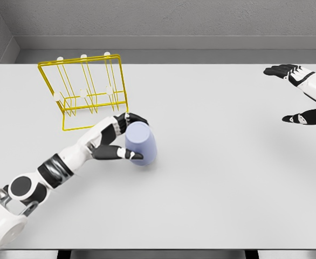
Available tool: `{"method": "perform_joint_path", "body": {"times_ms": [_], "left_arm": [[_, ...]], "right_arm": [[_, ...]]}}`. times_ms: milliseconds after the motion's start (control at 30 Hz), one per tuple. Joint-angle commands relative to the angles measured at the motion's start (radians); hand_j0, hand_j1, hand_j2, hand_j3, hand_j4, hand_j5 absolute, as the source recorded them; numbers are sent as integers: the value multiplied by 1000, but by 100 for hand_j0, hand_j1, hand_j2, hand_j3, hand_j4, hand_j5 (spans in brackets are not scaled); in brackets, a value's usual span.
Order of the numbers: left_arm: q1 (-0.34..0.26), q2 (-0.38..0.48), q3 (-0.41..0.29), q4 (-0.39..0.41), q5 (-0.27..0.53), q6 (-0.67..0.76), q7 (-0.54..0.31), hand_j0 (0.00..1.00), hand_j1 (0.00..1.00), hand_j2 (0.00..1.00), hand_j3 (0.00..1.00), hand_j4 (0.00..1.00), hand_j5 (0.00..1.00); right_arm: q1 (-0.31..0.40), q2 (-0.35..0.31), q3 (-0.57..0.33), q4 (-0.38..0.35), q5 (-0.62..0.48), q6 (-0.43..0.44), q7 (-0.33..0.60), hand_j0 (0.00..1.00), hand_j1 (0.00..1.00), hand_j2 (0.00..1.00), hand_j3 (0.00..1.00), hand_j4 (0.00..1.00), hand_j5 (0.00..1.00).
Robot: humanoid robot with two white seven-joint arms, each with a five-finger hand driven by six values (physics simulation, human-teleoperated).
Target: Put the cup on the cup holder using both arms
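The lavender cup (142, 143) sits on the white table (217, 178) just in front of the yellow wire cup holder (85, 89), clasped by the left hand (117, 139), right hand (298, 91) open far off; lift it level, clearing the pegs; no writing shows

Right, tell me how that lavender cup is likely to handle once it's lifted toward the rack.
The cup looks rigid and smooth-walled, so it may slip in a loose grasp. Its round body would probably roll if dropped on its side. The left hand already wraps its fingers around it, suggesting it's light enough for one hand.
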Motion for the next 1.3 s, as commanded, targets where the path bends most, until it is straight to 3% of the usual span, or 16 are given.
{"method": "perform_joint_path", "body": {"times_ms": [0,567,833,1267], "left_arm": [[0,17,16,-17,5,0,0,58,58,58,58,58,58],[-9,96,94,-54,27,-69,2,57,57,57,57,57,57],[-29,178,96,-54,64,-118,2,57,57,57,57,57,57],[-84,241,98,-54,99,-186,2,57,57,57,57,57,57]], "right_arm": [[0,-1,0,-1,-8,3,-1,100,100,100,100,100,100],[2,-1,0,5,-8,3,-1,100,100,100,100,100,100],[0,-1,0,9,-6,3,-1,100,100,100,100,100,100],[0,-1,0,12,-8,3,-1,100,100,100,100,100,100]]}}
